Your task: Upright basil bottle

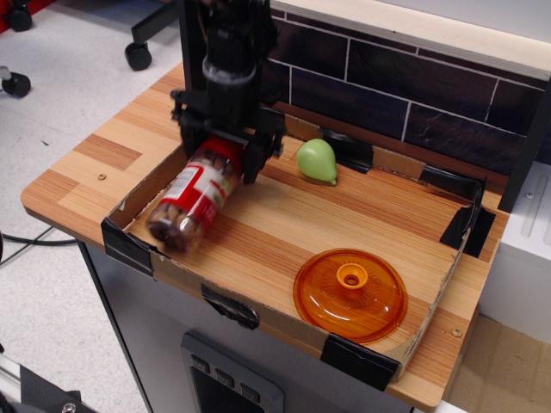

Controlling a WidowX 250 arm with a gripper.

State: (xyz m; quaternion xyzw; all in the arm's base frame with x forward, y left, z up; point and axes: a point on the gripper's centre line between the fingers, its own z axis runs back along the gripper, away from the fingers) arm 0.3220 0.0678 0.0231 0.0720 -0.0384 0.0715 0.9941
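basil bottle point(196, 199) tilted, red cap end clamped in pincer point(225, 155); arm vertical above, pointing down.

The basil bottle point(191, 202) is smeared with motion blur, worst at the end away from the fingers point(252, 162), so the label's unreadable. Its red cap sits mostly tucked between the fingers, so contact there is hard to judge. The arm above them runs off the top edge. The worktop point(103, 155) gets clipped at bottom right.
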